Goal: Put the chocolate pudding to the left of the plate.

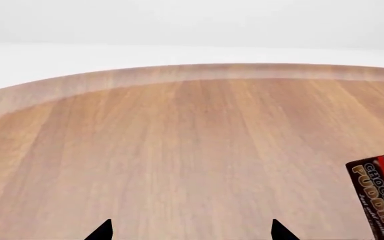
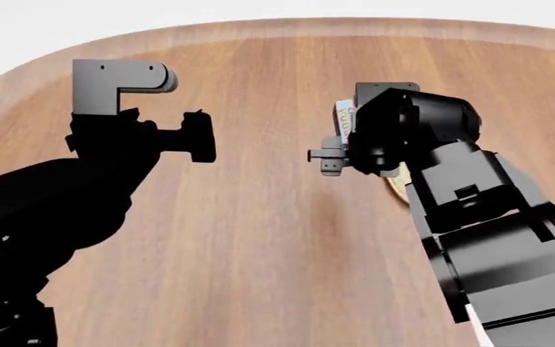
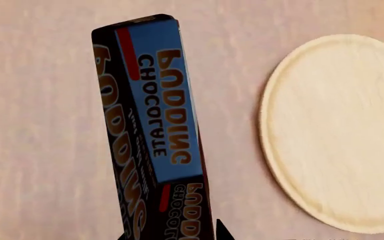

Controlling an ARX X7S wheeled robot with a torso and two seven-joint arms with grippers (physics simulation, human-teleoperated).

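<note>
The right claw [image 2: 331, 160] is clenched on the chocolate pudding [image 3: 153, 135] and holds the box up off the brown worktop [image 2: 258, 238]. In the right wrist view the box stands on end between the two finger tips, and the round plate [image 3: 335, 130] lies flat on the wood beside it, a little way apart. In the head view only a small bit of the box peeks out behind the right arm, and just a thin edge of the plate shows under that arm. The left claw [image 2: 200, 136] is released and holds nothing; it hangs over bare wood, away from the box. So the step in hand looks like carrying: the box is picked up but not yet put down. From the head view the claw seems to be over the spot left of the plate already. The next move, I think, is to go down slowly, set the box on the wood without bumping the plate, and then let go.
</note>
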